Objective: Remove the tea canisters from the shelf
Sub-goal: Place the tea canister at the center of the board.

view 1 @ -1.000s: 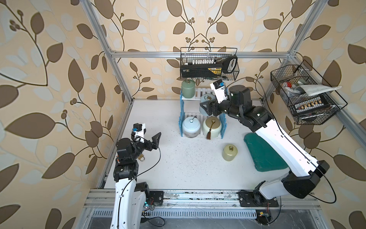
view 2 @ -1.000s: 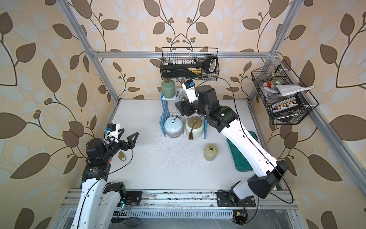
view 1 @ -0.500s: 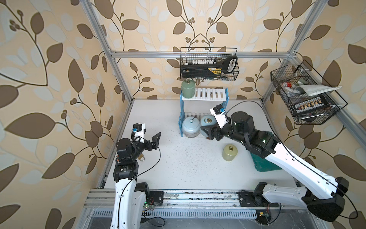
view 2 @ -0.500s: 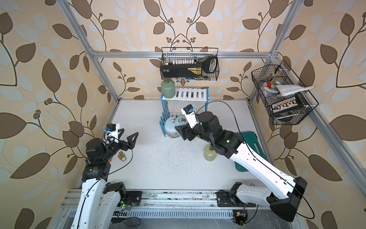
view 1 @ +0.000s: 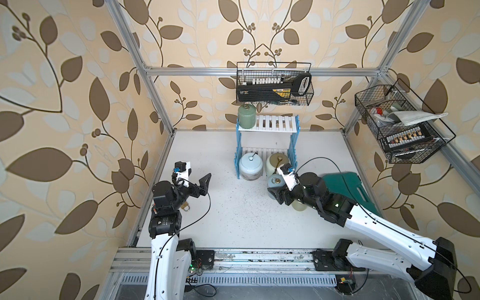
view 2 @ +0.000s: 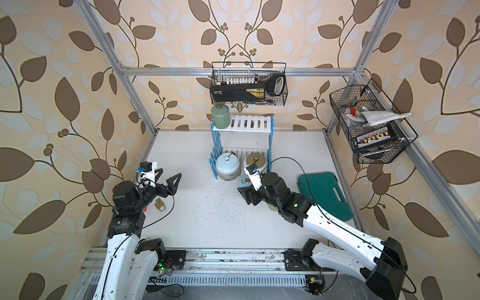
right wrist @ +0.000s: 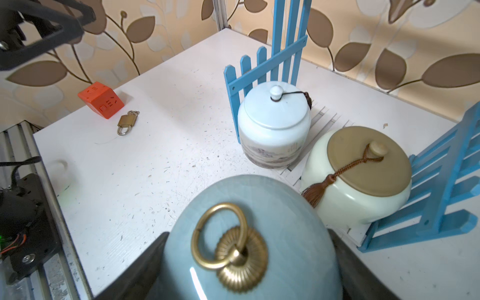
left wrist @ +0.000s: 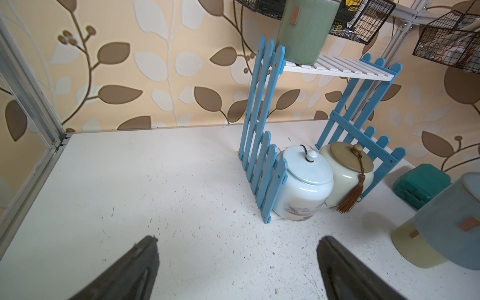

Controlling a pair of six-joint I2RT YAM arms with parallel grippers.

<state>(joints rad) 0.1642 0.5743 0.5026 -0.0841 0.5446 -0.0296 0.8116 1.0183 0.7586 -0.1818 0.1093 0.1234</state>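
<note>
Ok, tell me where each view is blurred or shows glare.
Right wrist view: the grey-blue canister fills the foreground, soft, with a white glare streak on its lid. Left wrist view: the left gripper has blurred dark fingers; the shelf is sharp. In both top views: even light, no glare.

The shelf (view 1: 275, 123) stands at the desk's (view 1: 233, 220) back. The upper canister (view 1: 246, 117) sits on its top tier's left end. The left squat canister (view 1: 250, 166) and right squat canister (view 1: 275, 162) share the bottom tier, with the front canister (view 1: 274, 181) just before them and the case (view 1: 345, 187) further right.
</note>
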